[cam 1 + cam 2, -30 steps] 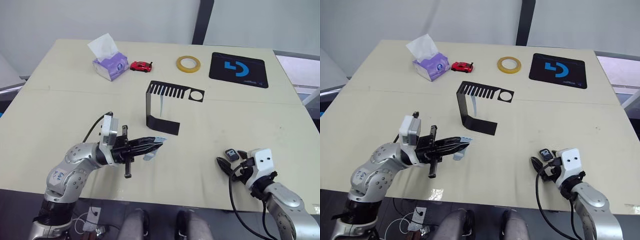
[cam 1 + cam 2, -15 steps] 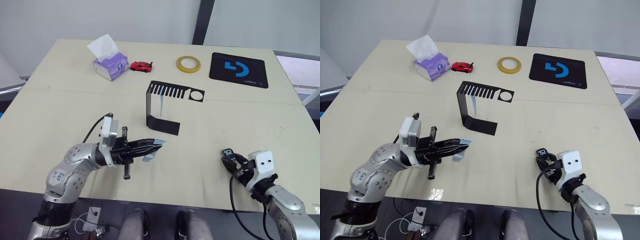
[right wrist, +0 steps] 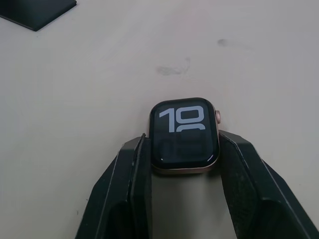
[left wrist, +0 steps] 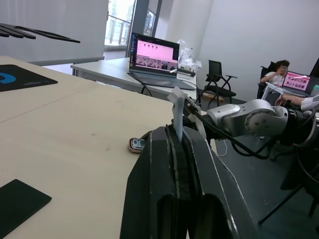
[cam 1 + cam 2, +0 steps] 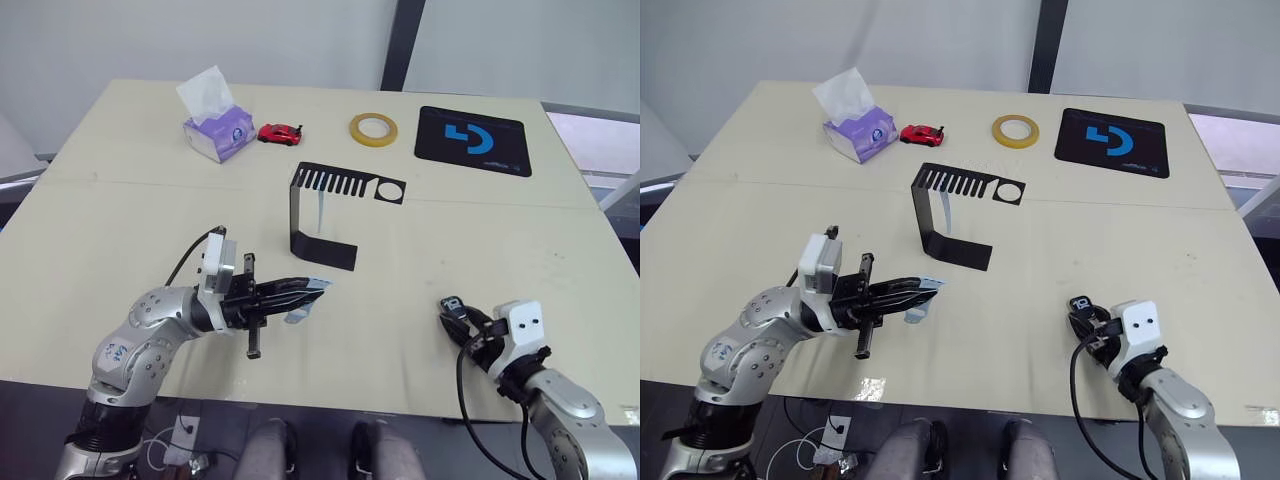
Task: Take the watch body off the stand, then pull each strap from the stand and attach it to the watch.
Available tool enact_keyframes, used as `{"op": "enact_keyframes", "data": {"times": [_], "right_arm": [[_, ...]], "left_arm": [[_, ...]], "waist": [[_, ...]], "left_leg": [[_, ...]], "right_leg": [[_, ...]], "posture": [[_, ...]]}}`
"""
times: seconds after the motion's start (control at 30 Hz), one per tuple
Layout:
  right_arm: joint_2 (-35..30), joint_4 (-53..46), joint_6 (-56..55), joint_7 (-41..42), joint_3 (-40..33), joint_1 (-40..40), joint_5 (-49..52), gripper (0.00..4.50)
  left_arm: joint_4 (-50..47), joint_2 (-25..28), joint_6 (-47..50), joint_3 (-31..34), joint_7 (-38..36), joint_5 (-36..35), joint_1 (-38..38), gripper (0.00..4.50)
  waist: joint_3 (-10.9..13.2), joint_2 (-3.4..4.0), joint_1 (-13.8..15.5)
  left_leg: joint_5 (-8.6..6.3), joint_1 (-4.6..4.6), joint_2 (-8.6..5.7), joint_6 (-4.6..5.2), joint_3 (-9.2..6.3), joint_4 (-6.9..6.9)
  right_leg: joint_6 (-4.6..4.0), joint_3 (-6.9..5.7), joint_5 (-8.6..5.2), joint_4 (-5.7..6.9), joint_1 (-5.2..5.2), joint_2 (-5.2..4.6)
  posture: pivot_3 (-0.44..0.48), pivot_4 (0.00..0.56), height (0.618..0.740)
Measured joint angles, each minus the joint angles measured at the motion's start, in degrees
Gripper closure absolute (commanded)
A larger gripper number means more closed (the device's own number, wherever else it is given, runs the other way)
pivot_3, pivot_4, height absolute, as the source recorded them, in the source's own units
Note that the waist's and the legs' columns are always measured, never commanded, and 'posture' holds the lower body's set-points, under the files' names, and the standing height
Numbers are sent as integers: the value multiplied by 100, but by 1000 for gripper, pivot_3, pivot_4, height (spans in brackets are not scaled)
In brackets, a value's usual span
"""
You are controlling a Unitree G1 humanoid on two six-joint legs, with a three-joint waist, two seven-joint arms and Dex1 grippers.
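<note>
Right hand point(image 5: 1087, 322) clamps watch body point(image 3: 183, 134) by its sides, just above worktop point(image 5: 500, 240) | left hand point(image 5: 318, 290) pinches one strap point(image 5: 305, 303), fingers closed | second strap point(image 5: 322, 212) hangs on stand point(image 5: 325, 215) | I align strap end squarely with case slot, then slide in.

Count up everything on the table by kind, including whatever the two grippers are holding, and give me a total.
Watch body: 1, in the right gripper
Straps: 2, one in the left gripper, one hanging on the stand
Stand: 1
Tissue box: 1
Red toy car: 1
Tape roll: 1
Mouse pad: 1
Total: 8
</note>
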Motion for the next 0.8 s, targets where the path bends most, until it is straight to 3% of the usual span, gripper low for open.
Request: {"op": "enact_keyframes", "data": {"times": [0.13, 0.8], "right_arm": [[-65, 8, -14, 97, 4, -33, 9, 141], [-121, 559, -1238, 232, 181, 9, -457, 141]], "left_arm": [[0, -1, -6, 1, 2, 5, 12, 4500], [1, 0, -41, 7, 8, 5, 72, 4500]], "waist": [[0, 0, 14], [0, 0, 10]], "left_leg": [[0, -1, -4, 2, 0, 0], [1, -2, -3, 1, 0, 0]], "right_leg": [[0, -1, 0, -1, 0, -5], [0, -2, 0, -1, 0, -3]], "posture": [[0, 150, 740], [0, 150, 740]]}}
